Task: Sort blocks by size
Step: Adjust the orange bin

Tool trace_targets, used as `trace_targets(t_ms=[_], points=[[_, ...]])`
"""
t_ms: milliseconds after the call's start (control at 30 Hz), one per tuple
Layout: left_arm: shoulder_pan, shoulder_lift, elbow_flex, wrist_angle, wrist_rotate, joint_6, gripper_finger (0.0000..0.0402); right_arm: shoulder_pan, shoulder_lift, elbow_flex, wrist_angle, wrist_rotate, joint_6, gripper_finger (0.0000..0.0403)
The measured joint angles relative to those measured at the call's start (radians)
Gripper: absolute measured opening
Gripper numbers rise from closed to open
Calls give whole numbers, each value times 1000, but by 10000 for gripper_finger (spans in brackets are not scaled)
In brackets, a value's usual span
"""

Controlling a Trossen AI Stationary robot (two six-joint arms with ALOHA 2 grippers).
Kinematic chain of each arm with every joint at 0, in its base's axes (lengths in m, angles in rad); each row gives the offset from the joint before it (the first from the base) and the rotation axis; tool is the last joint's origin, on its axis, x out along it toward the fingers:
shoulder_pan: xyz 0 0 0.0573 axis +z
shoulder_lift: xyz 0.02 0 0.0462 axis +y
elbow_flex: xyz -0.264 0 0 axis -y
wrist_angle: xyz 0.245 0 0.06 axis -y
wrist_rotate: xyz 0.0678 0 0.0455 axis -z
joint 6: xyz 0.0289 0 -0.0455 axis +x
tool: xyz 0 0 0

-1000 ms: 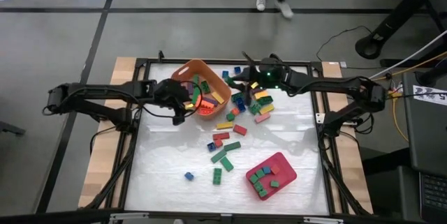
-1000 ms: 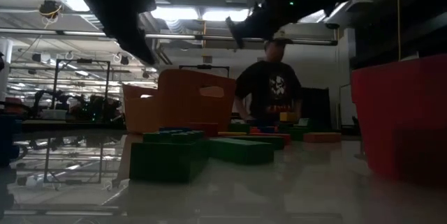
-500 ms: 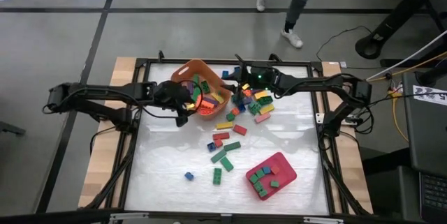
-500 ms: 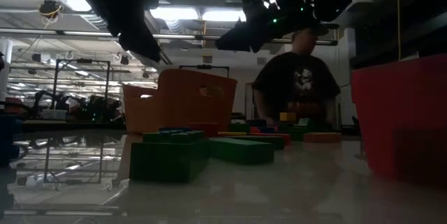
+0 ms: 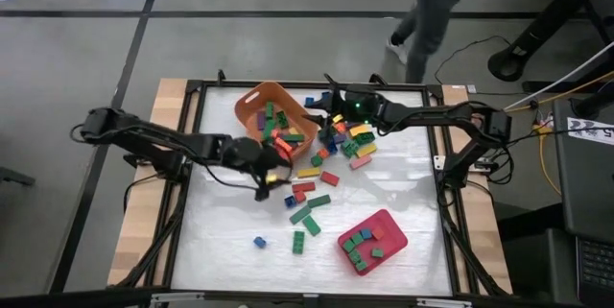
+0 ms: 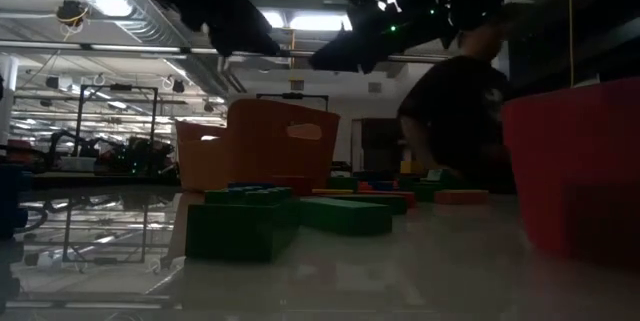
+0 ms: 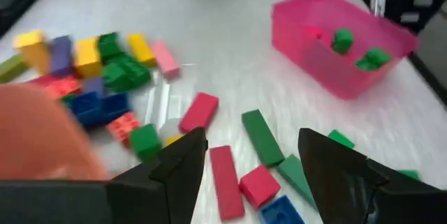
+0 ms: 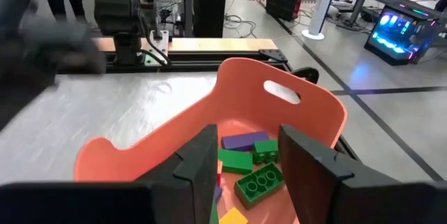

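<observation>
We see a white tabletop [image 5: 230, 241] framed in black rail, with grey floor around it and a person [image 5: 436, 11] walking past its far side. The orange tub [image 5: 273, 121] is our landmark: it holds some blocks [image 5: 280, 130], and more lie scattered just beside it and nearer the pink tray [image 5: 372, 241], which holds a few green ones. The left end effector [image 5: 266, 181] hovers just beside the tub over loose blocks, fingers spread and empty. The right end effector [image 5: 326, 108] hangs at the tub's rim, fingers parted, holding nothing. Beyond the tub, the low view shows a lit workshop with ceiling lamps [image 6: 110, 3].
</observation>
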Motion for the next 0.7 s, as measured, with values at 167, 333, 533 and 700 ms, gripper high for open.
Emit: trace_targets(t_ms=[167, 333, 533, 700], points=[[-32, 145, 0, 81, -1, 23, 217, 0, -47, 0, -97, 0, 0, 150], [-38, 236, 3, 106, -11, 1, 217, 0, -90, 0, -217, 10, -18, 150], [-41, 294, 1, 119, -1, -87, 217, 0, -130, 0, -341, 51, -29, 150], [-50, 320, 2, 145, -3, -102, 217, 0, -138, 0, -381, 88, -29, 150]])
